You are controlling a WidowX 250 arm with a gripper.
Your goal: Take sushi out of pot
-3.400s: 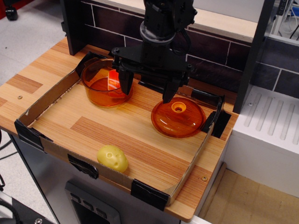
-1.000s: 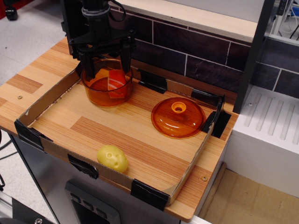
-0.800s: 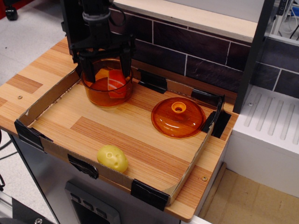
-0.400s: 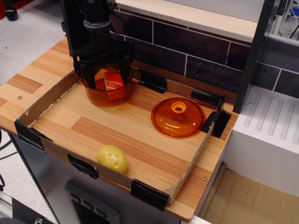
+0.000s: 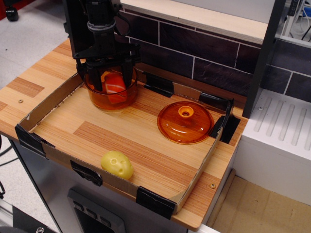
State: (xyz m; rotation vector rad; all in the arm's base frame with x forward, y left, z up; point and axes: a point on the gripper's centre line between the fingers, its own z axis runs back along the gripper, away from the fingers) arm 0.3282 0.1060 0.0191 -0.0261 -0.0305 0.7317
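The translucent orange pot (image 5: 110,102) stands at the back left of the cardboard tray. The sushi (image 5: 115,85), orange-red with a white stripe, leans upright inside it. My black gripper (image 5: 112,81) reaches down into the pot from above. Its two fingers (image 5: 128,74) stand spread, one on each side of the sushi, close to it. The gripper looks open, and I cannot tell whether the fingers touch the sushi. The pot's wall hides the fingertips' lower ends.
The domed orange lid (image 5: 185,122) with a knob lies to the right of the pot. A yellow lumpy toy (image 5: 117,165) lies at the tray's front edge. The low cardboard tray wall (image 5: 52,105) rings the work area. A dark brick wall (image 5: 194,48) stands behind.
The gripper has moved from between the pot and the lid to over the pot, then lowered into it. Its fingers have drawn a little closer around the sushi, which now stands more upright.
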